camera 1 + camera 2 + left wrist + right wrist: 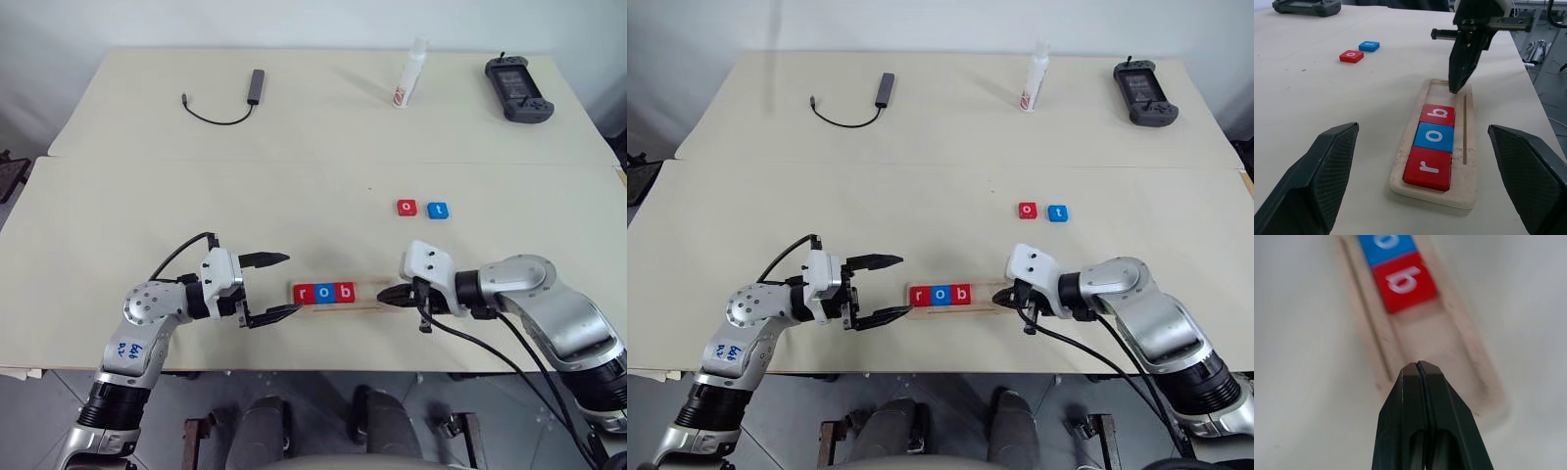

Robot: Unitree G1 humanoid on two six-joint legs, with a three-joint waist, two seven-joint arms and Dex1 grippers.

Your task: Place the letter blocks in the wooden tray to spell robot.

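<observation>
The wooden tray lies near the table's front edge, holding a red "r" block, a blue "o" block and a red "b" block at its left end. Its right end is bare. My right gripper is shut and empty, tip down over that bare end, just past the "b". My left gripper stands open and level just left of the tray, holding nothing. A loose red "o" block and a blue "t" block lie side by side farther back on the right.
At the back of the table lie a grey USB hub with a black cable, a white bottle and a black controller. The tray sits close to the table's front edge.
</observation>
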